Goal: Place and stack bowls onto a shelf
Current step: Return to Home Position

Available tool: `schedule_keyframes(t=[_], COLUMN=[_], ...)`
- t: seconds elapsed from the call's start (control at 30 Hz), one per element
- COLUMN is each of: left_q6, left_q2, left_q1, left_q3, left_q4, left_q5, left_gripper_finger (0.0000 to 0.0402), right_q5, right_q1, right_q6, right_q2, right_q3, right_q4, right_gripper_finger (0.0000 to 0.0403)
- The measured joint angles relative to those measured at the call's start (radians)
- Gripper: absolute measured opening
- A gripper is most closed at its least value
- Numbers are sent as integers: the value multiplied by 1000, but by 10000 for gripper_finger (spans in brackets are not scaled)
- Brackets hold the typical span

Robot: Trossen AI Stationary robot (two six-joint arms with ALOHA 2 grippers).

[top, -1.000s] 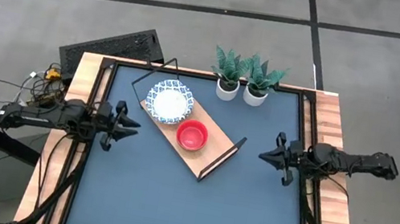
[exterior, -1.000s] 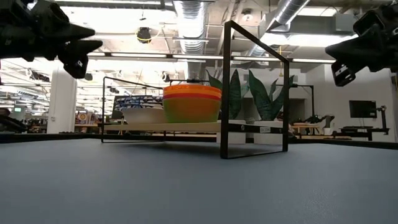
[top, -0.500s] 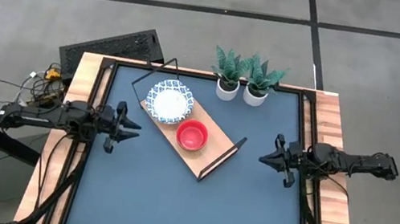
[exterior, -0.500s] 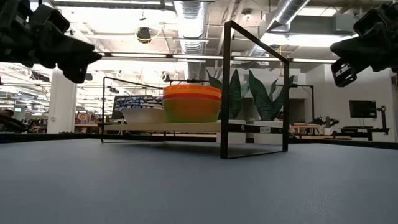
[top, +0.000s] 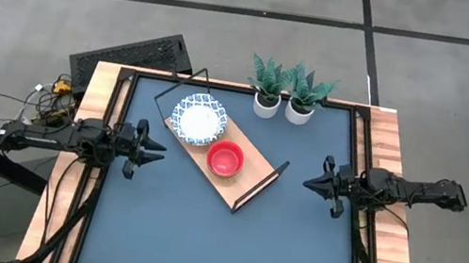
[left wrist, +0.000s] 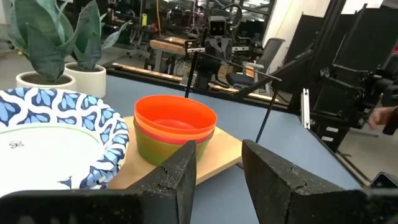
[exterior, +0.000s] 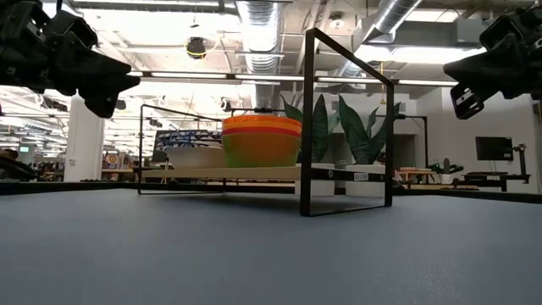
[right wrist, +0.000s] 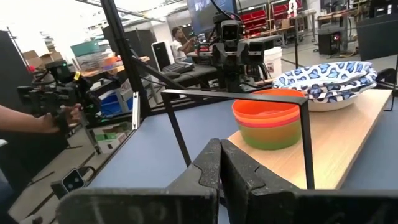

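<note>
The light-wood shelf (top: pixel 252 168) with black wire frames lies slantwise on the dark blue table. On it stand a stack of white bowls with blue patterned rims (top: pixel 199 118) (left wrist: pixel 50 140) and a stack of small plastic bowls, orange on top (top: pixel 225 159) (left wrist: pixel 174 127) (right wrist: pixel 268 118). My left gripper (top: pixel 158 147) (left wrist: pixel 217 165) is open and hovers above the table left of the shelf, touching nothing. My right gripper (top: pixel 308 184) (right wrist: pixel 220 162) is shut and hovers right of the shelf, holding nothing.
Two small white pots with green plants (top: pixel 285 90) stand at the table's far edge behind the shelf. The shelf's upright wire frame (exterior: pixel 347 123) rises at its near right end. Bare blue tabletop (top: pixel 214 252) stretches across the near half. A person's hand (right wrist: pixel 43 121) shows in the room beyond.
</note>
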Motion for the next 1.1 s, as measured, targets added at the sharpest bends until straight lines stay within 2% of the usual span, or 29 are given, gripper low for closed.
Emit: schedule_keyframes(t=[1.1], left_q6=[5], left_q2=[0], left_q1=[0], left_q3=[0], left_q4=[-1], left_q5=[0], left_gripper_finger=[116], right_q5=[14], right_q1=[0], right_q6=[1], right_q2=[0], right_q3=[0], right_q4=[0], right_gripper_finger=[31])
